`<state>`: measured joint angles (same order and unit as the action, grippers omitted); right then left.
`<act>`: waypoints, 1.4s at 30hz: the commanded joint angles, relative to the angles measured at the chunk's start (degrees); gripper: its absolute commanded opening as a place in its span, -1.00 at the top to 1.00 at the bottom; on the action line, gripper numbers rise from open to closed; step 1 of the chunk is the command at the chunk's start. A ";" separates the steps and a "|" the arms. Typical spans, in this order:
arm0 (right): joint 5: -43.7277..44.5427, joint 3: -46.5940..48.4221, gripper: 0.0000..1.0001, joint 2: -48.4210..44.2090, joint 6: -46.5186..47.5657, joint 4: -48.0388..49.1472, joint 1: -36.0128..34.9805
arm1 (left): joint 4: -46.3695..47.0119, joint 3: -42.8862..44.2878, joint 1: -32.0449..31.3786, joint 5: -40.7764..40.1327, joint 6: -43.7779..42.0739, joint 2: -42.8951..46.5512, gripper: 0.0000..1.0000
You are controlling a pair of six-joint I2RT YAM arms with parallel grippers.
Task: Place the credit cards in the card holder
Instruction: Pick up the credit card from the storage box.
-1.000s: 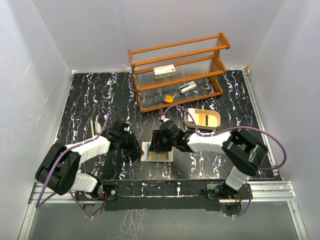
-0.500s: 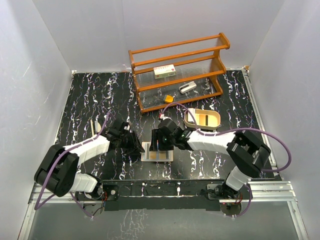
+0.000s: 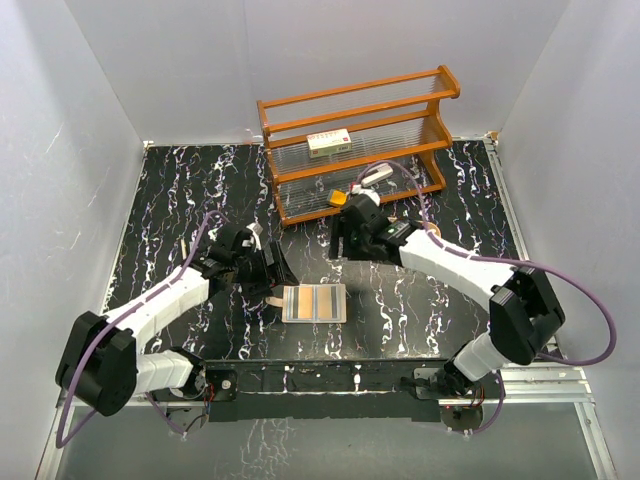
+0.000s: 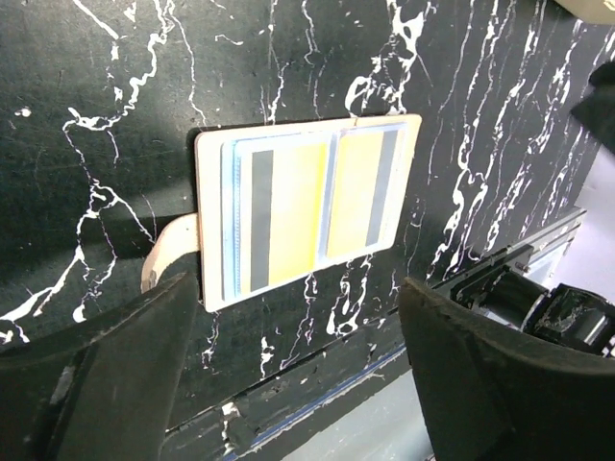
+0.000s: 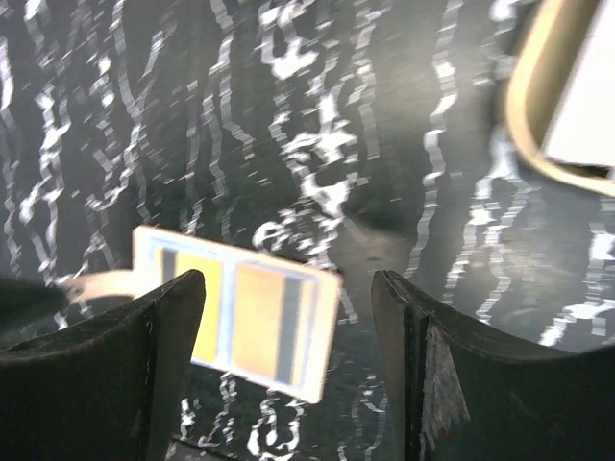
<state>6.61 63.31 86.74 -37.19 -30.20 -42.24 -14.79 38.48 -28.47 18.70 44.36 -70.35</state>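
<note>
The card holder (image 3: pixel 340 303) lies open and flat on the black marbled table, its flap (image 4: pixel 169 257) sticking out on one side. Two orange-yellow credit cards with dark stripes sit in its two pockets, one (image 4: pixel 288 211) beside the other (image 4: pixel 357 192); both also show in the right wrist view, card (image 5: pixel 258 317) and card (image 5: pixel 197 288). My left gripper (image 3: pixel 274 272) hovers just left of the holder, open with nothing between its fingers (image 4: pixel 106 384). My right gripper (image 3: pixel 346 238) is behind the holder, raised, open and empty, its fingers (image 5: pixel 452 375) framing the holder (image 5: pixel 323 336).
A wooden shelf rack (image 3: pixel 355 140) stands at the back with a white box with red print (image 3: pixel 329 143) and a small grey-white object (image 3: pixel 376 174). An orange block (image 3: pixel 353 196) peeks out by the right arm. The oval tray rim (image 5: pixel 527 115) lies near the right gripper.
Both grippers opened and drew back from the card holder. The right arm swung away toward the shelf, the left rose; the holder with both cards now lies uncovered.
</note>
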 commanded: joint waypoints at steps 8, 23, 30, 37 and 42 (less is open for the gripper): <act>9.56 5.42 -0.44 -2.49 7.51 -7.57 13.73 | -4.89 3.53 -0.09 5.19 -4.18 5.65 -0.97; -0.29 5.81 -0.62 5.15 11.47 1.98 20.80 | -5.23 0.88 -0.04 4.91 -4.42 8.28 -0.97; -1.49 6.57 -0.64 8.56 12.53 3.73 21.82 | -5.51 1.08 -0.02 4.33 -4.79 7.97 -0.97; -3.42 6.68 -0.63 11.09 13.08 5.54 22.10 | -5.52 1.16 -0.05 4.16 -4.76 7.84 -0.97; -4.98 7.14 -0.61 12.62 13.36 6.39 22.14 | -5.94 1.12 -0.03 3.85 -4.80 7.75 -0.97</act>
<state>3.14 67.72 98.61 -25.08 -27.83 -20.45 -18.96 39.64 -28.47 22.26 40.05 -63.59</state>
